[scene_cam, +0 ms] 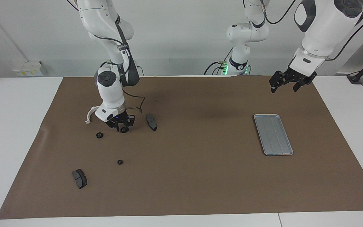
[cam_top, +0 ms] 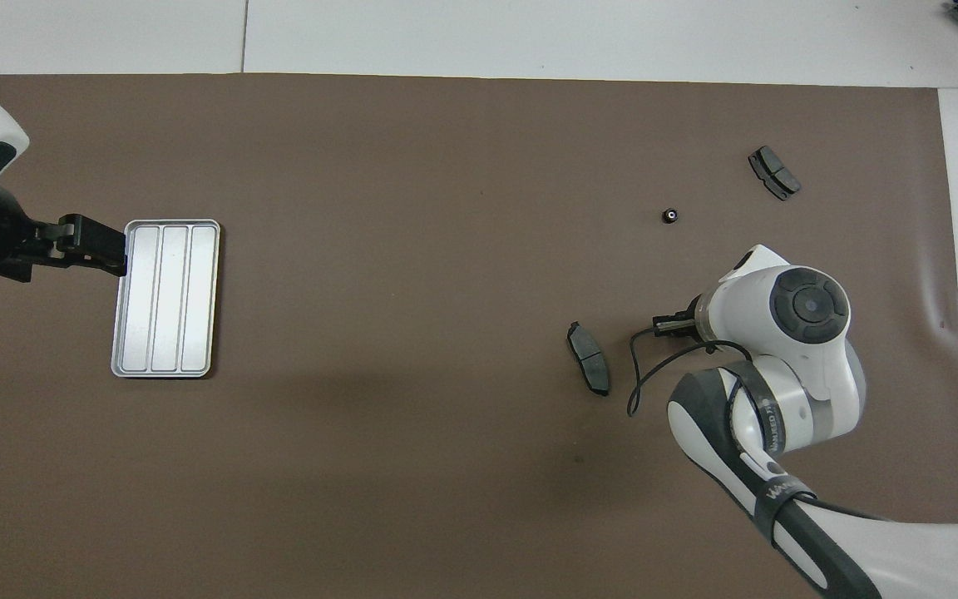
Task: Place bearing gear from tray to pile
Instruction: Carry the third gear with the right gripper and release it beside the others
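The facing view shows the right claw (scene_cam: 122, 127) low over the brown mat (scene_cam: 200, 176), its fingers opening above a small black bearing gear (scene_cam: 123, 129) among the pile: white half-ring bracket (scene_cam: 90, 114), two brake pads (scene_cam: 151, 121) (scene_cam: 79, 178) and two more gears (scene_cam: 99, 135) (scene_cam: 120, 162). The overhead view hides that gear beneath the arm. The tray (cam_top: 165, 298) lies bare toward the left arm's end. The left claw (scene_cam: 285, 82) hangs spread (holding nothing). The white bench (scene_cam: 17, 126) borders the mat; a pale wall rises past it.

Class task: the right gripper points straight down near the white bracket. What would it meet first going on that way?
Likely the small black bearing gear below the right gripper's fingertips, then the brown mat.
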`<state>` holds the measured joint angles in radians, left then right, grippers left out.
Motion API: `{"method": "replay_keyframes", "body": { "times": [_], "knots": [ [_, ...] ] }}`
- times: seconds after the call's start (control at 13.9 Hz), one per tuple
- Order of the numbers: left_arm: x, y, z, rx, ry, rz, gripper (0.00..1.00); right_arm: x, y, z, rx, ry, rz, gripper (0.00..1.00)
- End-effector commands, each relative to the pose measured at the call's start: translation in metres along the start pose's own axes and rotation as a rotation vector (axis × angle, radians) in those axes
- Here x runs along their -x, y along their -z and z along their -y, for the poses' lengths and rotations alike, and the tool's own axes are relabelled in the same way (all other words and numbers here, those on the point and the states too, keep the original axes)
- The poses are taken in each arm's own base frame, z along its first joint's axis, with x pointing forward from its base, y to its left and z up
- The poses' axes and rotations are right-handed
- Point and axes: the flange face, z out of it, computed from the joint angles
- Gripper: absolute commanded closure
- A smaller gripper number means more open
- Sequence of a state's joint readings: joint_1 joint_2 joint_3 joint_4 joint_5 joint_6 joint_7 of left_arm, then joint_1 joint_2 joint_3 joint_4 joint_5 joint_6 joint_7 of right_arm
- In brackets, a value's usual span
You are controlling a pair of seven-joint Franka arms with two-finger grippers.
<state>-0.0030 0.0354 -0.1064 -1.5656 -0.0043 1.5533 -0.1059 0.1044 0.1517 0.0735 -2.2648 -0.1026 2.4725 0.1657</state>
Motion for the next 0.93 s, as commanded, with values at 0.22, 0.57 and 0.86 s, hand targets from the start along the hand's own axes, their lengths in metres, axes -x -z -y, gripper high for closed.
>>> {"method": "replay_keyframes", "body": {
  "times": [0.22, 0.57, 0.86],
  "knots": [
    [0.003, 0.005, 0.005, -0.010, 0.005, -0.013, 0.00, -0.041, 0.081, -0.007, -0.030, -0.040, -0.011, 0.00],
    [0.003, 0.005, 0.005, -0.010, 0.005, -0.013, 0.00, -0.081, 0.186, -0.038, -0.027, -0.095, -0.061, 0.00],
    [0.003, 0.005, 0.005, -0.010, 0.005, -0.013, 0.00, -0.085, 0.275, -0.050, -0.023, -0.114, -0.070, 0.00]
  ]
}}
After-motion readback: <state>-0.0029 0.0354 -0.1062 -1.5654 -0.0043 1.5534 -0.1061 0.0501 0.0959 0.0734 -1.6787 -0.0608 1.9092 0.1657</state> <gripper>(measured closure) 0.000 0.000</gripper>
